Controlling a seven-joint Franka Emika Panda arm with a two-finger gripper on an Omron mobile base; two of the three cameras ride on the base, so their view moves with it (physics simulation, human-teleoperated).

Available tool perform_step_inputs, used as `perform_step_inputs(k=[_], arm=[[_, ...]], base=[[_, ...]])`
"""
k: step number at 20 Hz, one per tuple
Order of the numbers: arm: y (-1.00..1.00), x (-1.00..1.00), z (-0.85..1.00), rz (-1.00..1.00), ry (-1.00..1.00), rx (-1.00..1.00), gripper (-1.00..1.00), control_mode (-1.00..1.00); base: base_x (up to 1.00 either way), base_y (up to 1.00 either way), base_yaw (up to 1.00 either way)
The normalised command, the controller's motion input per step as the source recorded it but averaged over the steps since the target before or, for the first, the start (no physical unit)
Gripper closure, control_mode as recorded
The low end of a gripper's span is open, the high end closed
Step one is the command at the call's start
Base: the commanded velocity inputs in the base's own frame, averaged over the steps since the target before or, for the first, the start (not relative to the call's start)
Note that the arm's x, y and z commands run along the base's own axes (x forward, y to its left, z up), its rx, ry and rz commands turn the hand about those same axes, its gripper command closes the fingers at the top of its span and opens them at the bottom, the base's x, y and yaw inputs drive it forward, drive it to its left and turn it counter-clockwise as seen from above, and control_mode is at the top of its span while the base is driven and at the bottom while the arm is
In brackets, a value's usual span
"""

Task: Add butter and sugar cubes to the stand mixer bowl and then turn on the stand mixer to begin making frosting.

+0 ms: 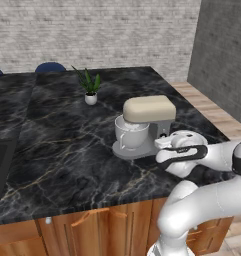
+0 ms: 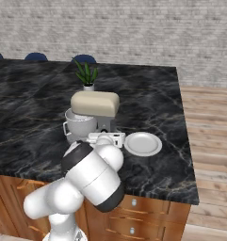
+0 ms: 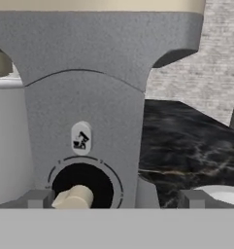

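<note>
- One stand mixer (image 1: pixel 144 125) stood near the middle of the dark marble desk (image 1: pixel 67 150), its cream-beige head over a grey column and base.
- Under the head sat the white stand mixer bowl (image 1: pixel 129 134), its side handle turned toward the desk's near edge.
- In the hand view the grey column (image 3: pixel 84 121) loomed close, with a dark round recess low on it and a pale knob (image 3: pixel 75 198) at its bottom.
- At the column's near side the gripper (image 3: pixel 116 200) was spread wide, its fingertips (image 3: pixel 37 198) apart and holding nothing.
- Just beside the mixer lay a flat white plate (image 2: pixel 142 143).
- Farther back stood a small potted plant (image 1: pixel 90 87).
</note>
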Motion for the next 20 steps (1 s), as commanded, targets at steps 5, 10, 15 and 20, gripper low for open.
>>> perform_step_inputs(k=[5, 10, 15, 20], arm=[[0.12, 0.03, 0.0, -0.08, 0.0, 0.0, -1.0, -1.0], [0.09, 0.02, 0.0, -0.03, -0.02, 0.0, -1.0, -1.0], [0.07, 0.0, 0.0, 0.0, -0.02, 0.0, -1.0, -1.0], [0.0, 0.0, 0.0, 0.0, 0.0, 0.0, -1.0, -1.0]], base=[[0.0, 0.0, 0.0], [0.0, 0.0, 0.0], [0.0, 0.0, 0.0], [0.0, 0.0, 0.0]])
